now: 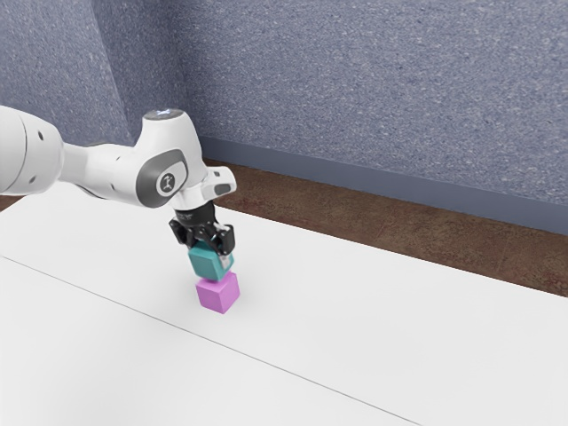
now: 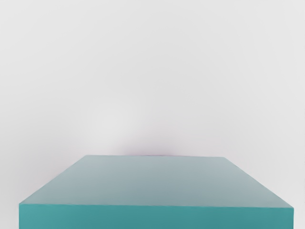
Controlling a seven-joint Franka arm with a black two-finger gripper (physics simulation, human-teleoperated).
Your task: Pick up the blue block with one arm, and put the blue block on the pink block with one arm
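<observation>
Black fingers (image 1: 227, 238) are pinching the blue block (image 1: 209, 262) from two opposite sides, one finger pressing each flank, with the block's upper part sitting up between them. That block, more teal than blue in colour, is hanging directly over the pink block (image 1: 218, 293), and its underside is meeting the pink block's top face or hovering a hair above it; from the side camera I cannot tell which. The blue block is sitting slightly turned against the pink one, so their edges are not lining up, and it is leaning a little toward the exterior view's left. The pink block is resting flat on the white bench (image 1: 399, 337), just beyond a thin dark line (image 1: 106, 300) that is running diagonally across the surface. The white arm (image 1: 106, 169) is coming in from the exterior view's left and bending down at the wrist over the two blocks. Behind the bench, a strip of brown floor (image 1: 399, 222) is lying below a speckled blue-grey wall (image 1: 373, 80). From the wrist camera, the blue block's flat top is lying close under the hand, with the white bench spreading out behind it.
</observation>
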